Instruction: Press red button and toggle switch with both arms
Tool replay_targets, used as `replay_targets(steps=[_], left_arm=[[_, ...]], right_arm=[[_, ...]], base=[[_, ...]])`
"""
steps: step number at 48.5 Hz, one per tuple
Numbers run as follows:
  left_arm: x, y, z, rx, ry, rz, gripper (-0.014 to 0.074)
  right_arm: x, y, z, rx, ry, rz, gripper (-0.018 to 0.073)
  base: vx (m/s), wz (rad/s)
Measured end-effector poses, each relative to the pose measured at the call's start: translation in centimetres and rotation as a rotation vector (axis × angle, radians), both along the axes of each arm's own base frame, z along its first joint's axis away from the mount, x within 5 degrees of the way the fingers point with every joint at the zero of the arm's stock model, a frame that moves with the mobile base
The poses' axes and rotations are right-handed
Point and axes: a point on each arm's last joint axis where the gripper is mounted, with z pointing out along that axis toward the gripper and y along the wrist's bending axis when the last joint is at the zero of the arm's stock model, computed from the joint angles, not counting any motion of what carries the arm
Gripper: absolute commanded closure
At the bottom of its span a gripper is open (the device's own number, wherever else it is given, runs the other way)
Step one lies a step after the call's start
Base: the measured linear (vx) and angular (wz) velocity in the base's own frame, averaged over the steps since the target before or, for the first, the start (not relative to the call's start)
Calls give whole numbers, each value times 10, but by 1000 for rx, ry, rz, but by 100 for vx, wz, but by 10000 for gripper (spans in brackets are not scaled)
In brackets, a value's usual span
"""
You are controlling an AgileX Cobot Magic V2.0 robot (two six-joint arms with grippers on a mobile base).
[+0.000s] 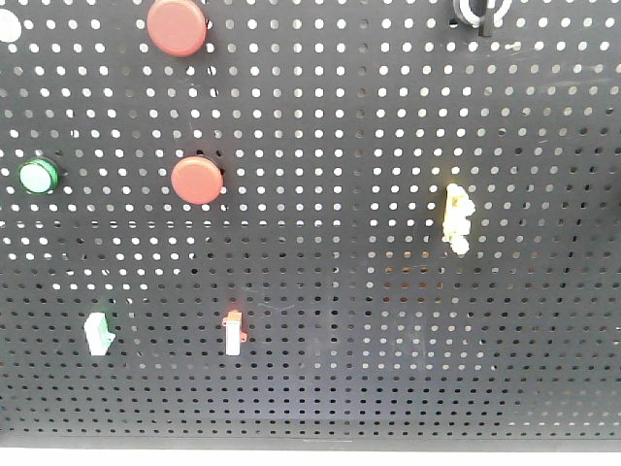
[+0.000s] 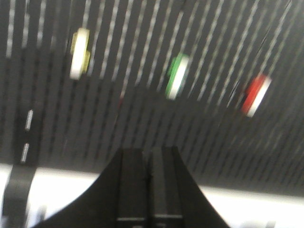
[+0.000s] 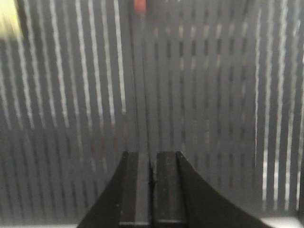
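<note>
Black perforated board [image 1: 388, 320] presents every control face-on to the arms, presumably so a straight push reaches each. We find the red button [image 1: 177, 26] at the upper left, above a smaller red one [image 1: 197, 180]. Lower down, well apart, sit a green switch [image 1: 98, 333], a red switch [image 1: 233, 333] and a yellow switch [image 1: 456, 218]. The left gripper [image 2: 148, 156] and right gripper [image 3: 152, 159] have their jaws pressed together, holding and touching nothing. We judge that this suits poking with one blunt tip. Both wrist views are blurred.

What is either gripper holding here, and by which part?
Nothing. The left gripper and right gripper both have their jaws shut together with nothing between them.
</note>
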Motion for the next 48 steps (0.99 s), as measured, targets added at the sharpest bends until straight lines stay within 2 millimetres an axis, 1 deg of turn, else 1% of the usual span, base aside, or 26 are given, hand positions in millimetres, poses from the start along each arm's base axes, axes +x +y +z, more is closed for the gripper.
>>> replay_targets(steps=[1, 5, 6, 8, 9, 10, 11, 12, 13, 14, 18, 20, 22, 25, 29, 36, 42, 43, 48], left_arm=[[-2, 0, 10, 5, -21, 0, 595], [-6, 0, 44, 43, -76, 2, 595], [-6, 0, 55, 58, -90, 4, 595], [-5, 0, 73, 86, -100, 5, 595], [-4, -1, 83, 102, -101, 4, 595], [0, -2, 89, 116, -86, 1, 595], [3, -3, 100, 132, -82, -2, 595], [3, -3, 111, 145, -87, -4, 595], [6, -4, 121, 159, -81, -8, 595], [10, -6, 131, 171, -72, -13, 595], [28, -10, 165, 200, -45, -29, 595], [36, -12, 178, 207, -33, -36, 595], [47, -15, 187, 214, -14, -42, 595], [57, -17, 202, 216, -16, -44, 595], [69, -19, 213, 215, -10, -47, 595], [78, -22, 220, 188, 10, -70, 595], [81, -29, 231, 229, 10, -119, 595], [89, -44, 248, 308, -14, -233, 595], [103, -61, 260, 359, -36, -344, 595]], right_arm=[[-2, 0, 7, -2, -13, 0, 562], [-13, 0, 56, -22, -90, -6, 562], [-14, 0, 64, -22, -97, -6, 562], [-15, 0, 87, -39, -113, -12, 562], [-13, 0, 95, -46, -106, -13, 562], [-11, 0, 105, -57, -105, -17, 562], [-12, 0, 116, -62, -118, -19, 562], [-10, 0, 126, -69, -118, -21, 562], [-5, 0, 131, -74, -104, -22, 562], [-4, 0, 144, -79, -115, -23, 562], [10, 0, 168, -83, -105, -24, 562], [18, 0, 179, -81, -98, -23, 562], [28, 0, 186, -80, -84, -22, 562], [35, 0, 194, -79, -80, -21, 562], [45, 0, 198, -77, -62, -19, 562], [54, 1, 196, -20, -40, 3, 562], [55, 2, 195, 53, -25, 32, 562], [56, 2, 193, 81, -3, 46, 562], [56, 3, 192, 84, 10, 49, 562]], base=[[0, -1], [0, 0], [0, 0], [0, 0], [0, 0], [0, 0], [0, 0], [0, 0], [0, 0], [0, 0], [0, 0], [0, 0], [0, 0], [0, 0], [0, 0], [0, 0], [0, 0], [0, 0], [0, 0]])
